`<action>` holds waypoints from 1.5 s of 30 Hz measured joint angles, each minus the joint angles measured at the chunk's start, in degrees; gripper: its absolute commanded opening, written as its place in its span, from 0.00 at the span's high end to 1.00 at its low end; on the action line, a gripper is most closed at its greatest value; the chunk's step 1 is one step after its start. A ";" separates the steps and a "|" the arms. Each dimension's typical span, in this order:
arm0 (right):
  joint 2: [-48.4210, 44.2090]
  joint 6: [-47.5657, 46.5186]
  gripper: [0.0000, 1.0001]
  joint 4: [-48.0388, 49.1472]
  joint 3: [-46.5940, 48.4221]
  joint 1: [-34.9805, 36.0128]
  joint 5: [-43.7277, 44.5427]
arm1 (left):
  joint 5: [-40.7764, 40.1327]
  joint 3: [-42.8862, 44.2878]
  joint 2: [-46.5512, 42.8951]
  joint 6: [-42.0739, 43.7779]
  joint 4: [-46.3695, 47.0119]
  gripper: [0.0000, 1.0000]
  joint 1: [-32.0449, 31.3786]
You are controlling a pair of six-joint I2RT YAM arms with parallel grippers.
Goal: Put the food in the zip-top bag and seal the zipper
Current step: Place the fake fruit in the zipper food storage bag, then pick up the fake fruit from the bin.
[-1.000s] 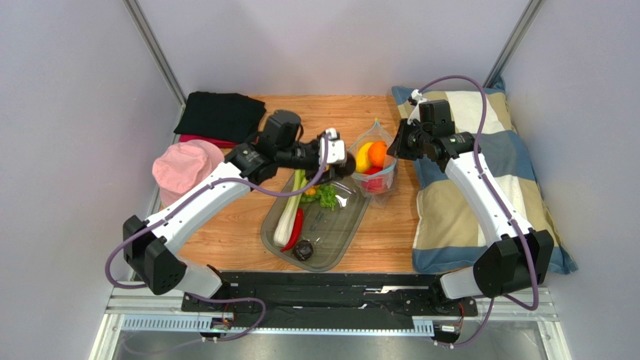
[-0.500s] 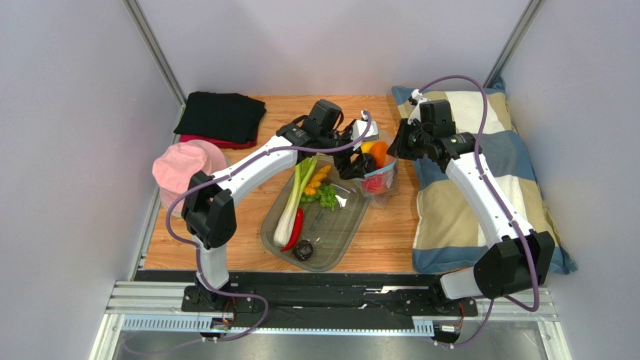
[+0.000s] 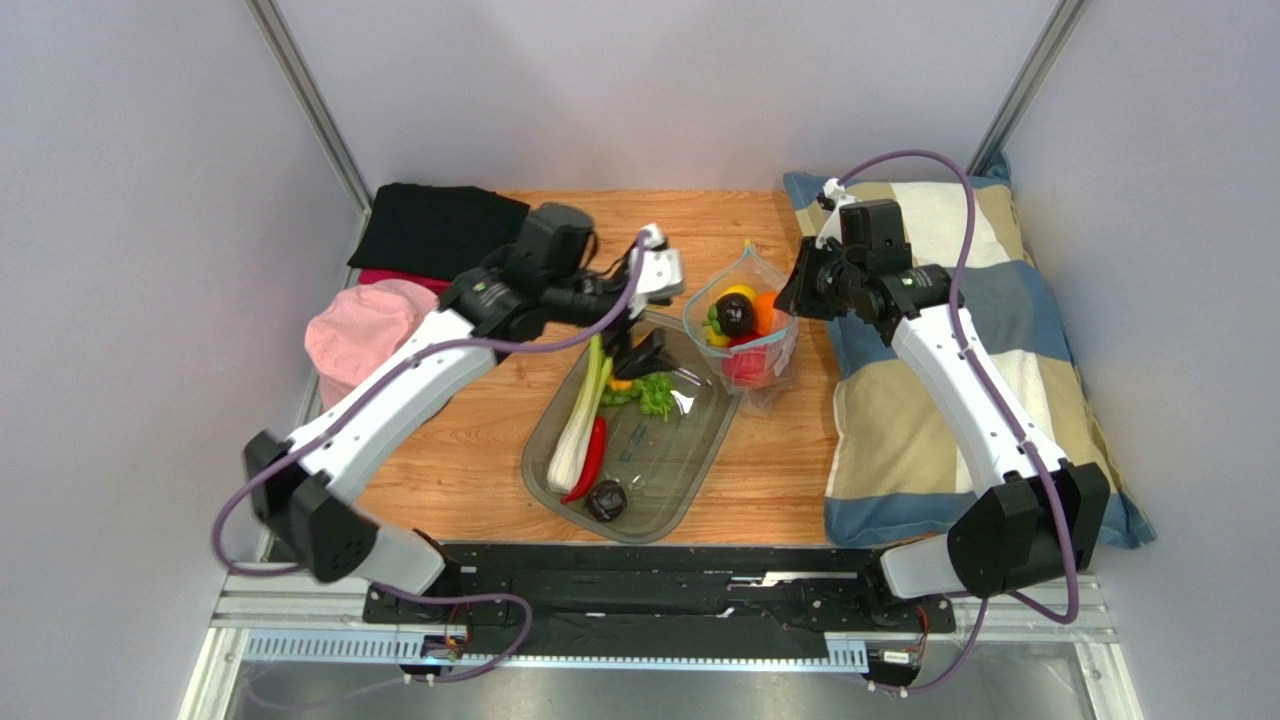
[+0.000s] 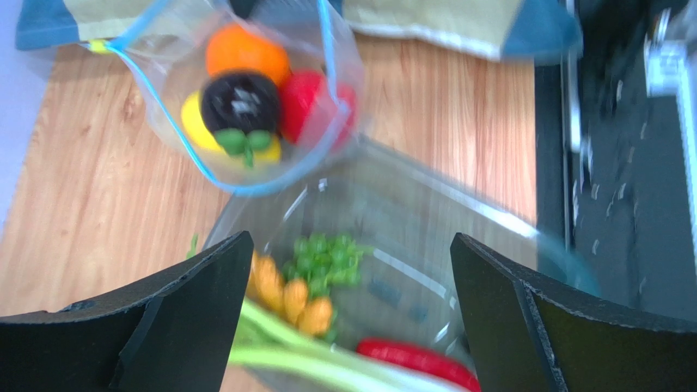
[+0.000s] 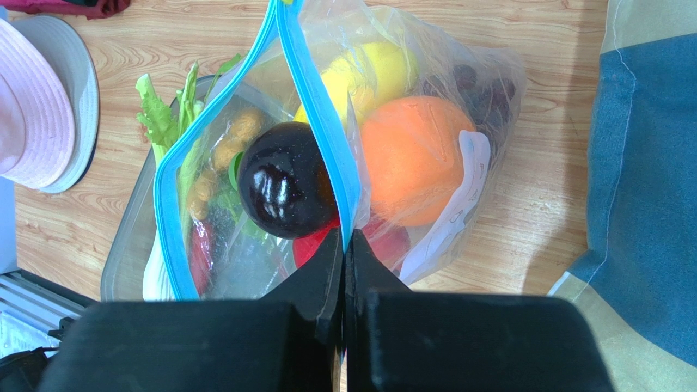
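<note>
Though blurred at the left wrist, counted in the tray (image 3: 684, 465), nearest: one leek (image 3: 579, 420), one red chili (image 3: 594, 450), one dark lump (image 3: 606, 500), one clump of greens (image 3: 654, 393), a few orange pieces (image 4: 286, 294).

Found left gripper (image 3: 643, 353) over tray's far end, fingers spread wide, covering most of the orange pieces from above.

Logged one bag (image 3: 747, 353) at tray's far rim, mouth up and gaping, long axis running from right gripper (image 3: 792, 288) toward the back.

Counted inside: one plum (image 5: 282, 180), one lemon (image 5: 368, 73), one orange (image 5: 413, 159), one red fruit (image 5: 384, 241), one bunch of dark grapes.

Found right gripper pressed together on zipper (image 5: 319, 106).

Noted one pillow (image 3: 932, 405) right, one pink hat (image 3: 368, 338) left, one black cloth (image 3: 443, 228) farthest.
</note>
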 measured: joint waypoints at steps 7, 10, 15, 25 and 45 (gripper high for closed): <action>-0.90 -0.02 1.00 0.20 -0.92 0.00 0.00 | 0.26 -19.98 -9.46 20.35 -13.31 0.05 0.24; -1.14 0.00 1.00 0.37 -1.38 0.00 0.00 | -0.59 -25.73 -8.50 25.73 -17.31 0.11 0.22; -1.38 0.02 1.00 0.46 -1.73 0.00 0.00 | -2.64 -26.34 -1.90 29.77 -18.01 0.13 -1.25; -2.32 0.02 1.00 0.59 -2.40 0.00 0.26 | -5.77 -26.32 6.51 31.95 -12.98 0.14 -7.02; -2.32 -0.59 1.00 0.61 -2.47 0.00 0.44 | -1.79 0.39 11.89 22.01 -11.78 0.55 -2.47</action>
